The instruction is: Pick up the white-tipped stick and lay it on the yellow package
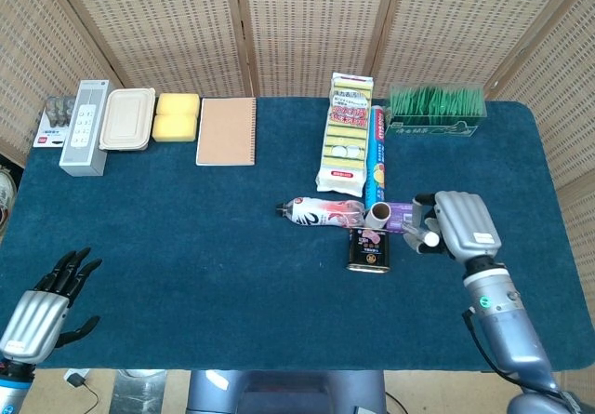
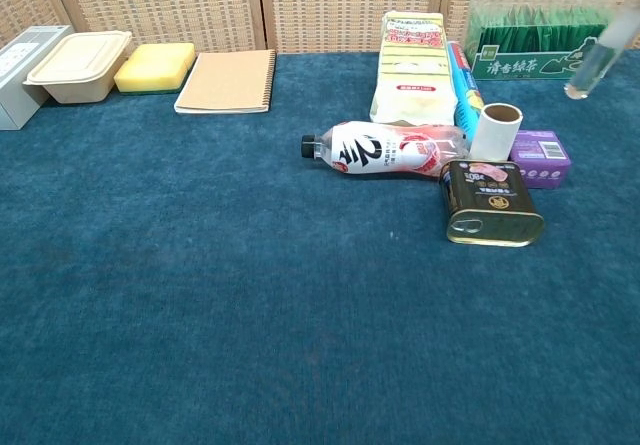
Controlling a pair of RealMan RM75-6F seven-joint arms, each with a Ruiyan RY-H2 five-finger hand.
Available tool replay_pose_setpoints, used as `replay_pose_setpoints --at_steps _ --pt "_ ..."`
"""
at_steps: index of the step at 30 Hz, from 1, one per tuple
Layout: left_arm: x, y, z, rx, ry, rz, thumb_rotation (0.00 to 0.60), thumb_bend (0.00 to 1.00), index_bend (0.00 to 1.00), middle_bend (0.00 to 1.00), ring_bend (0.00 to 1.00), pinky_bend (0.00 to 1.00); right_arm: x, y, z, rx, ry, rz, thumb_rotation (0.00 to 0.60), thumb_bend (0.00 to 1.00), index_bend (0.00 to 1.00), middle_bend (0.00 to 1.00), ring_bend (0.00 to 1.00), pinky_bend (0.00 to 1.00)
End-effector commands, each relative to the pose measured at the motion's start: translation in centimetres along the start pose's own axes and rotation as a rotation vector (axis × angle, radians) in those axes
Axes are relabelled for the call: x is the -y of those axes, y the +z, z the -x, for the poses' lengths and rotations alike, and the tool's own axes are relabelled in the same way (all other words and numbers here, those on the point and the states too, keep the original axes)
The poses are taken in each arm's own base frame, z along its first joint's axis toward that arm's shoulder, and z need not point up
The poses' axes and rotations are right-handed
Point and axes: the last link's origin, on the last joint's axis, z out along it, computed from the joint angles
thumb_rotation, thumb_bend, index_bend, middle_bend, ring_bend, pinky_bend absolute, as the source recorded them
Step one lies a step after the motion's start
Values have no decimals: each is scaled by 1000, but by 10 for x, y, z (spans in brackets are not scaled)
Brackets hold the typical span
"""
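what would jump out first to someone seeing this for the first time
Probably the right hand, raised at the table's right side and holding the white-tipped stick off the cloth. Next, the clutter beside it: a bottle lying on its side, a tin, and the yellow package behind them.

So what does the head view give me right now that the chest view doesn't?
Only the head view shows both hands: the right hand holding the white-tipped stick beside the purple box, and the left hand open at the near-left table edge. Only the chest view shows the stick hanging in the air, its tip clear of the cloth. Both show the yellow package, bottle and can.
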Motion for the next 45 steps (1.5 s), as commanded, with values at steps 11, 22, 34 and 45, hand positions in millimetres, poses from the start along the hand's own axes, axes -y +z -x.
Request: replay_pose_setpoints --at_steps 11,22,34,45 --pt "1 1 0 -4 0 -9 600 196 96 36 30 273 -36 -51 -15 97 23 -21 600 380 811 989 1000 999" --pt "2 1 -2 -18 -4 -14 598 197 96 37 30 275 -38 -65 -12 96 -13 -59 600 393 816 996 1000 999" --pt "1 2 2 -10 10 -9 600 196 95 37 30 277 -13 -64 1 28 90 -200 600 403 831 1000 1000 1000" --pt "0 3 6 6 21 -3 600 197 97 36 30 278 11 -65 44 65 237 -271 600 419 836 1000 1000 1000"
